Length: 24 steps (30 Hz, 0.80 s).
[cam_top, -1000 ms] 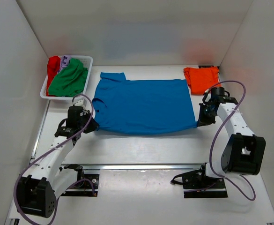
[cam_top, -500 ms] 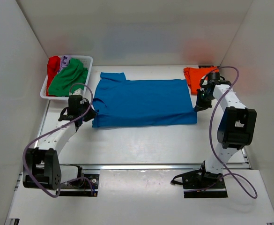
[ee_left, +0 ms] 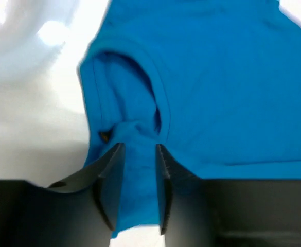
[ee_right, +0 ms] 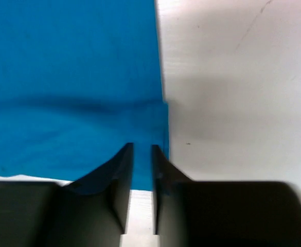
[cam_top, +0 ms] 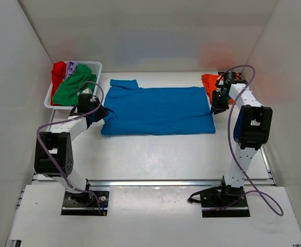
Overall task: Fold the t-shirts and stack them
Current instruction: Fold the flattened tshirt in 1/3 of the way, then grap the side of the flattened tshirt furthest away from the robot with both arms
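The blue t-shirt is lying spread across the middle of the table. The left gripper has let go of its bunched sleeve corner, and the right gripper has let go of the hem at the opposite corner. The white basket is crowding the left arm, and is holding the green t-shirt, the red t-shirt and the lilac t-shirt. The orange t-shirt is sitting just beyond the right gripper, near the side wall. Bare tabletop is lying open toward the bases. Compared with a second ago, both arms are reaching farther out – the shirt's near edge is now lying farther from the bases.
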Available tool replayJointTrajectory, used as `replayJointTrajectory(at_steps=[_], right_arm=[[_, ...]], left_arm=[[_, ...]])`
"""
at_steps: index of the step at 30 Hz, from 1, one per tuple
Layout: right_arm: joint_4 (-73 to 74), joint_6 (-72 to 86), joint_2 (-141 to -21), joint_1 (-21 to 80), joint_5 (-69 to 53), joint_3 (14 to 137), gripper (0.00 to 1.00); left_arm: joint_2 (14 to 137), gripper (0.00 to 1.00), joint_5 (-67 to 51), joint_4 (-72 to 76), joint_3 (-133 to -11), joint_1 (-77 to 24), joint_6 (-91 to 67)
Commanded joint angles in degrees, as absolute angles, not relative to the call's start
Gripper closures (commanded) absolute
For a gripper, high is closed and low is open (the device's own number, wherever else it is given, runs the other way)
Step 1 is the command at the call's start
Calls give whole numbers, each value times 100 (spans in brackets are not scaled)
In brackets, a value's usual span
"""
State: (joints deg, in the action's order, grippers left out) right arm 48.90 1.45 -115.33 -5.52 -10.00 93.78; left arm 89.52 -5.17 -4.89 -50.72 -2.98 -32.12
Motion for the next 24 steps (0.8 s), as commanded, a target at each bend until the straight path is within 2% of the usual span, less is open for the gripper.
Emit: replayJointTrajectory(at_steps=[1, 5, 7, 10, 13, 19, 24], right_arm=[[4869, 105, -11514, -449, -721, 9668, 79], [4913, 158, -11172, -203, 295, 9598, 57], [4843, 141, -10979, -89, 395, 9397, 57], [4606, 194, -10855, 122, 45, 9036, 58], [4308, 298, -10924, 421, -359, 8746, 58], [3709, 711, -11267, 738, -607, 8228, 58], [3420, 1037, -10978, 852, -536, 7359, 58]], left_arm=[[9079, 57, -527, -211, -5501, -106, -3269], [9071, 53, -387, -448, -5967, -123, -3147], [8974, 56, -378, -579, -5985, -280, -3059], [8903, 72, -360, -677, -5732, -614, -3015], [9017, 79, -483, -537, -5389, -887, -3164], [9895, 85, -237, -772, -5738, -1309, -3059], [10301, 90, -219, -1248, -5898, -1485, -2795]])
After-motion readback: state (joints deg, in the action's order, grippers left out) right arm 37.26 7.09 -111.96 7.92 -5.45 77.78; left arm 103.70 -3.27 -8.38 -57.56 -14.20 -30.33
